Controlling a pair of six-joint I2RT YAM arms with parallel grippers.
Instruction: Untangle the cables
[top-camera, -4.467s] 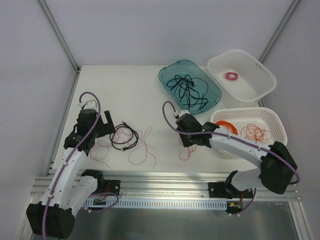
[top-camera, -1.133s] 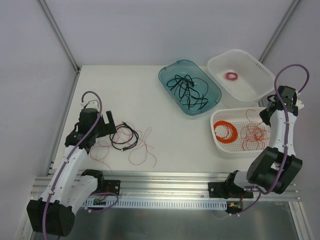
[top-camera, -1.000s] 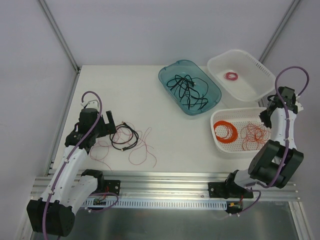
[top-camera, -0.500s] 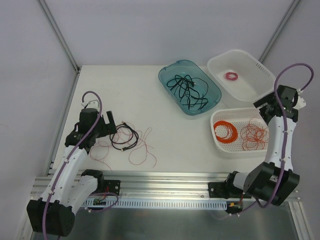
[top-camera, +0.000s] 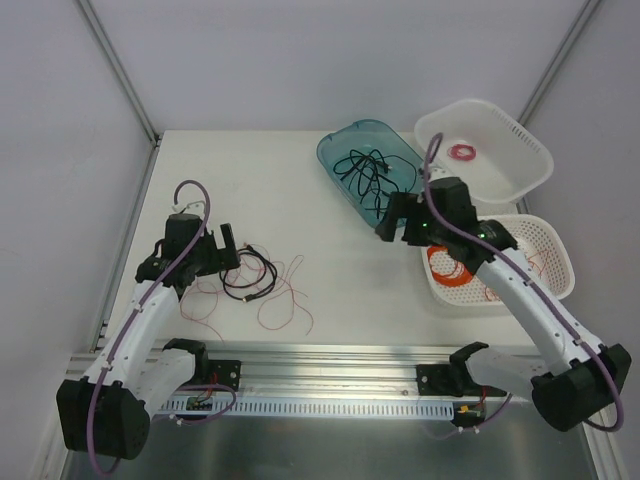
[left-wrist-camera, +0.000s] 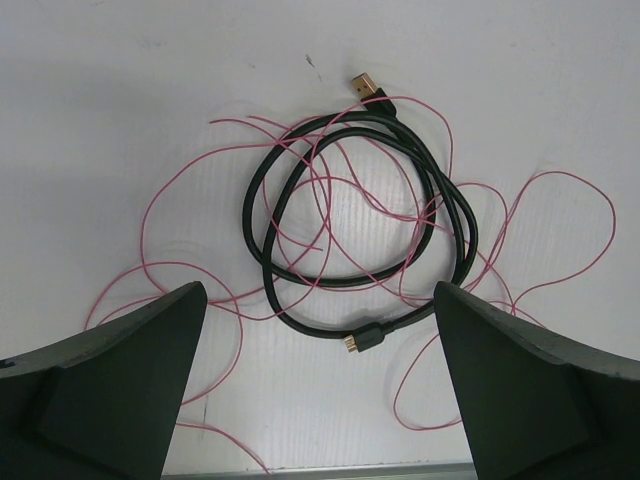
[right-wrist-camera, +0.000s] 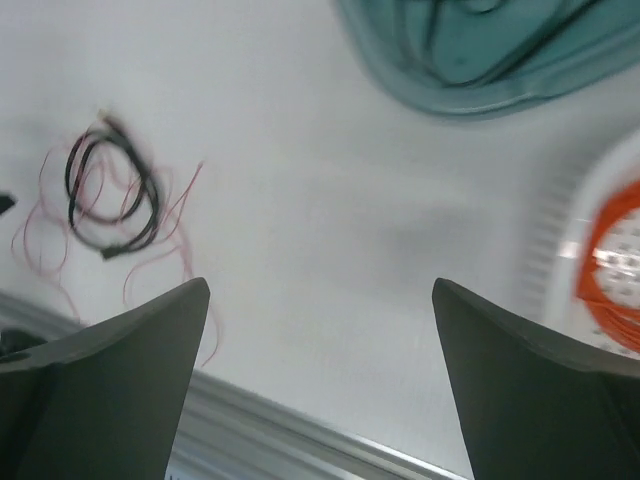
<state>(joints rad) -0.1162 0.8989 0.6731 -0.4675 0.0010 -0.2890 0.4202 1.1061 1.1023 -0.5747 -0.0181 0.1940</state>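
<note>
On the white table (top-camera: 260, 190), between the spread jaws of the left gripper (left-wrist-camera: 318, 292), the right gripper (top-camera: 395, 222) being equally spread and empty, a light, limp black USB cord (left-wrist-camera: 250, 200) laced with hair-thin red wires (left-wrist-camera: 300, 165) is judged best pinched beside its stiffer gold plug (left-wrist-camera: 368, 83).

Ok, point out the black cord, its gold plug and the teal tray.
black cord (left-wrist-camera: 246, 205): left wrist view, on the left arc of its loop.
gold plug (left-wrist-camera: 367, 82): left wrist view, on its metal tip.
teal tray (top-camera: 360, 133): top external view, on the bare floor near its far rim.
</note>
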